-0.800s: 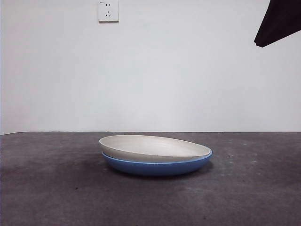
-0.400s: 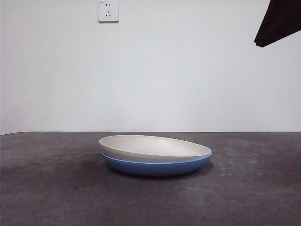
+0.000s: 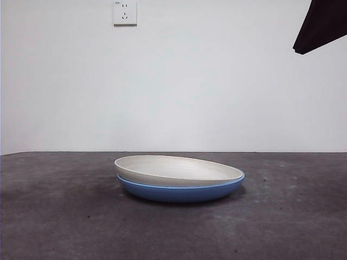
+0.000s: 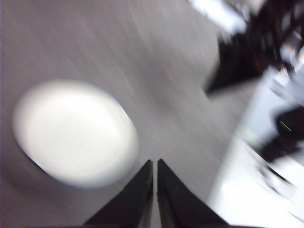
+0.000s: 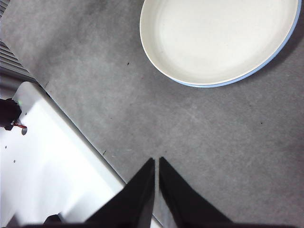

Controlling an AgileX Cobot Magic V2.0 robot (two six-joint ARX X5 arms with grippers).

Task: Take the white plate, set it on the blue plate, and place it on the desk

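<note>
The white plate [image 3: 179, 169] rests nested in the blue plate [image 3: 180, 194], slightly tilted, in the middle of the desk [image 3: 65, 216]. In the right wrist view the white plate [image 5: 218, 38] fills the blue plate, of which only a thin rim [image 5: 211, 86] shows. My right gripper [image 5: 156, 161] hangs high above the desk, beside the plates, shut and holding nothing. The left wrist view is blurred; its white plate [image 4: 76, 130] lies well below my left gripper [image 4: 155, 164], which is shut and empty. Neither gripper touches the plates.
A black arm tip [image 3: 320, 24] shows at the front view's top right corner. A wall socket [image 3: 124, 12] sits on the white wall behind. A white robot base panel [image 5: 42, 161] borders the desk's edge in the right wrist view.
</note>
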